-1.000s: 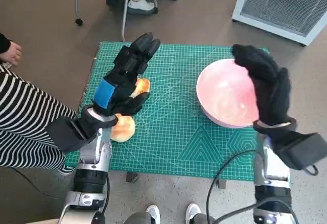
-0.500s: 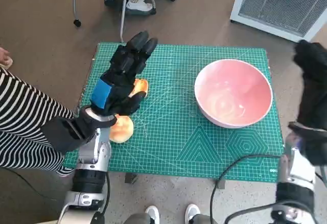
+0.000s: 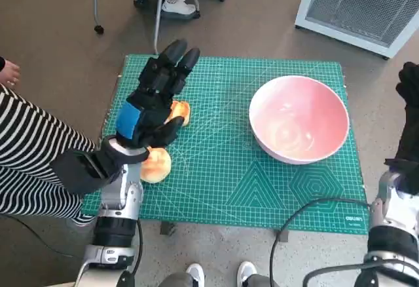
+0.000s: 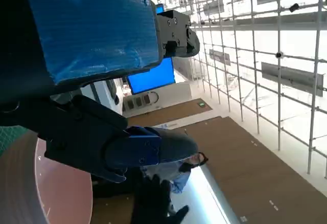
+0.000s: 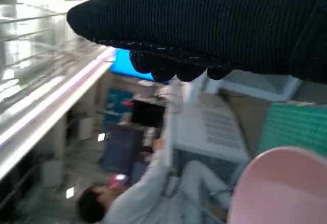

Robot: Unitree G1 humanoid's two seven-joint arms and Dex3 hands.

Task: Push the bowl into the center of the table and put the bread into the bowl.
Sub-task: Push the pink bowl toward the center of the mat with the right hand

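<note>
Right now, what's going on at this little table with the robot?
A humanoid robot is working at a green cutting mat. Its black, blue-taped left hand hovers open over two golden bread rolls on the mat's left side, holding nothing. The pink round bowl sits empty toward the right side, not at the center. The gloved right hand is off the table's right edge, touching nothing.

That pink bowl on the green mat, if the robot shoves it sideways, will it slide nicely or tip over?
The pink bowl looks wide and low, with nothing in it, so it would probably slide rather than tip. Its smooth, glossy wall may slip against the gloved right hand, so a push low on the side seems safer. The green mat might drag on it slightly.
</note>
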